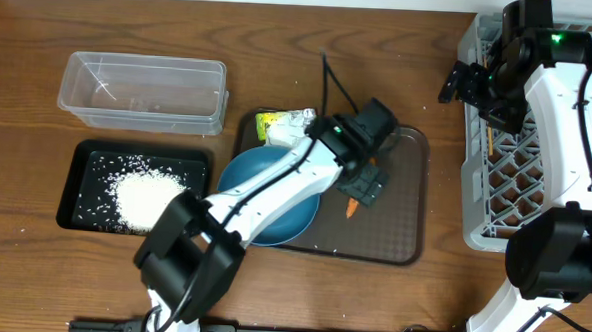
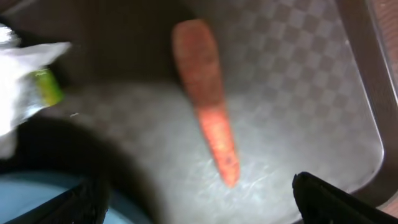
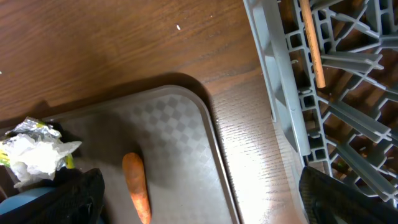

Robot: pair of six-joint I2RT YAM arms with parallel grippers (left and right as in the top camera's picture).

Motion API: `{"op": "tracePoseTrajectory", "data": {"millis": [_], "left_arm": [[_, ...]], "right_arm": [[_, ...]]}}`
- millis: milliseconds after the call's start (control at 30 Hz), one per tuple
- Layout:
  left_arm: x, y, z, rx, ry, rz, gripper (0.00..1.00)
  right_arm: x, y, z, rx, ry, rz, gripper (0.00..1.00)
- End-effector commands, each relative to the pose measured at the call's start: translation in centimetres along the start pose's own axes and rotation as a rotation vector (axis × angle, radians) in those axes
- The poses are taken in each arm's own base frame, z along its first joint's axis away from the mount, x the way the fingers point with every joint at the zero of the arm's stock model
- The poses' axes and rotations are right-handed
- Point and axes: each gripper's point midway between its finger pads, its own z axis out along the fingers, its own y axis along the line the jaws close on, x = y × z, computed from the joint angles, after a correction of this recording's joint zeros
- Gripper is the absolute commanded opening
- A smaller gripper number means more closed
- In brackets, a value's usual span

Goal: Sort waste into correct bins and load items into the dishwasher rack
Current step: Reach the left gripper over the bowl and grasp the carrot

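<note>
Overhead: the left gripper (image 1: 363, 185) hangs over the brown tray (image 1: 398, 241), directly above the carrot (image 1: 352, 208), whose tip points toward the near edge. The blue bowl (image 1: 244, 174) sits on the tray's left part, with the wrapper (image 1: 284, 125) at its far side. Rice (image 1: 144, 197) lies heaped in the black tray (image 1: 67, 191) on the left, and the clear container (image 1: 144, 91) stands beyond it. The right gripper (image 1: 460, 85) hovers at the far left corner of the rack (image 1: 535, 186).

Left wrist: the fingers (image 2: 336, 202) are spread wide, apart from the carrot (image 2: 208, 118) lying on the tray between them.

Right wrist: the fingers (image 3: 351, 199) stand wide apart, holding nothing. A chopstick (image 3: 311, 40) lies in the rack (image 3: 292, 93), and the carrot (image 3: 135, 186) and wrapper (image 3: 34, 152) rest on the tray.
</note>
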Motion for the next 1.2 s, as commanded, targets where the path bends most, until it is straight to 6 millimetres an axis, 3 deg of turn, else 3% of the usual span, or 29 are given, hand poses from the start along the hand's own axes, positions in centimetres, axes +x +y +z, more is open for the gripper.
{"op": "tracePoseTrajectory", "data": {"millis": [0,200,567,1167], "left_arm": [[0.6,-0.9,2.1,0.009,0.043,0.037,0.96],[1.1,-0.8,4.4,0.001,0.081,0.038,0.95],[0.2,-1.0,6.0,0.008,0.049,0.04,0.84],[-0.8,0.6,9.0,-0.084,0.005,-0.092,0.82]], "right_arm": [[0.0,0.1,-0.6,-0.004,-0.015,-0.004,0.99],[0.0,0.1,-0.6,-0.004,-0.015,-0.004,0.99],[0.0,0.1,-0.6,-0.004,-0.015,-0.004,0.99],[0.0,0.1,-0.6,-0.004,-0.015,-0.004,0.99]]}}
